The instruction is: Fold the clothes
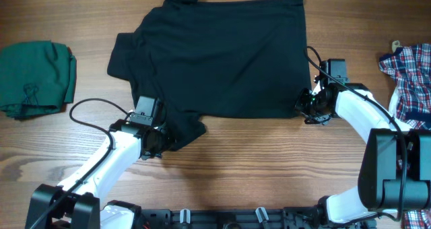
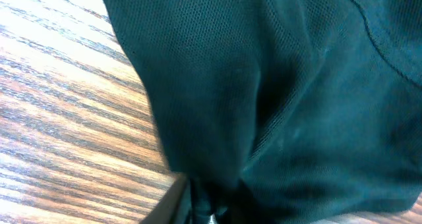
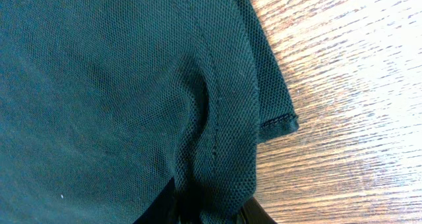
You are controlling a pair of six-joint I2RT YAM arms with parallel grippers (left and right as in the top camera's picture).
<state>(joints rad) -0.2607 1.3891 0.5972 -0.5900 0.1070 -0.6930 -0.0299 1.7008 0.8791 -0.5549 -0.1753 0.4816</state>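
Overhead, you see the black shirt [image 1: 222, 54] spread flat on the far half of the surface [image 1: 269, 175]. Its long axis runs left to right, with the hem toward the right edge and the shoulders toward the left.

Your left gripper [image 1: 161, 136] sits at the shirt's near sleeve. On the left wrist view the fabric bunches down into its fingers, so it looks pressed together on that sleeve. Your right gripper [image 1: 304, 108] is at the near hem corner. On the right wrist view the stitched hem puckers in between its fingers, which reads as a pinch on the shirt too.

Both grippers therefore hold the same near long edge, and the body of the shirt lies away from them toward the far edge. The coming move likely means shifting the sleeve a little with the left arm alone and letting it go, while the right arm stays still.
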